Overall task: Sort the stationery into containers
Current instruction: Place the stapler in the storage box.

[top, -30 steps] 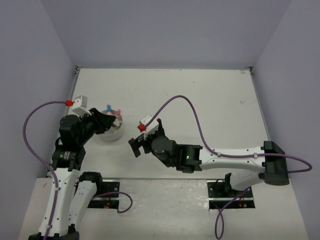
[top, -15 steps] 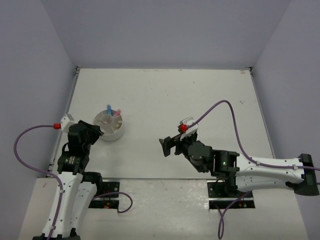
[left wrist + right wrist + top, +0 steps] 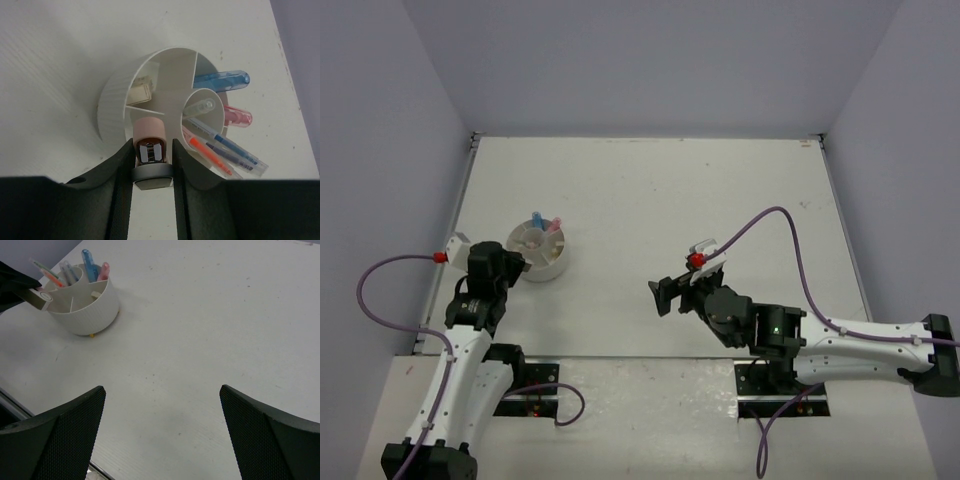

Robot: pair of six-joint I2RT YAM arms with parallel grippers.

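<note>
1. Right gripper — I read its jaws as spread wide and empty. It hangs over bare table, well apart from the holder.
2. Left gripper — clamped on a short pink item with a grey end, held at the holder's near rim.
3. The holder is round, white and partitioned, and stands on the table's left side. Tan eraser blocks fill one compartment; a blue marker, a pink marker and thin pens stand in others.

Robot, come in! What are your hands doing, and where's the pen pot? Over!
Left gripper shut on small pink piece, at rim of white holder. Right gripper open, empty, above table. Pens already inside. Nothing blocking.
</note>
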